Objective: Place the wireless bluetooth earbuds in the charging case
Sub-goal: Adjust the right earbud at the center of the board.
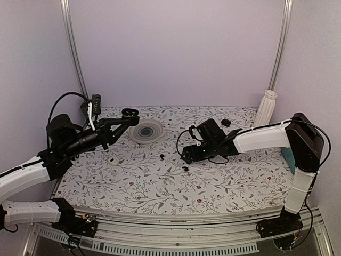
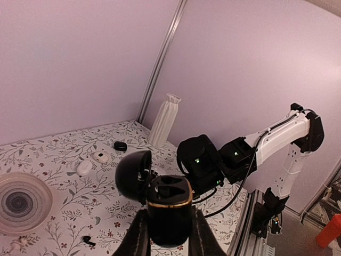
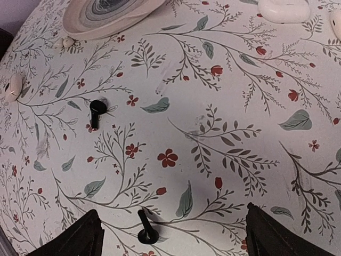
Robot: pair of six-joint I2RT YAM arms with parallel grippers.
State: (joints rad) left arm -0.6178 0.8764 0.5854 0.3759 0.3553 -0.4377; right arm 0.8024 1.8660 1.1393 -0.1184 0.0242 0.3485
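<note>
Plainly, the left tool [image 2: 169, 232] was clamped on the charging case [image 2: 168, 210], lid open, raised off the table [image 3: 240, 133]. The right tool [image 3: 173, 241] hovered low, spread wide, with the near earbud [image 3: 144, 228] between its tips and the other earbud [image 3: 96, 113] farther off. Best to centre on the near stem, descend straight and close gently, lest it skid.

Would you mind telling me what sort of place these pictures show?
Most likely a robotics lab test booth: plain lilac walls with metal corner rails close in a floral-covered table, and a left arm and right arm are bolted at its near edge.
</note>
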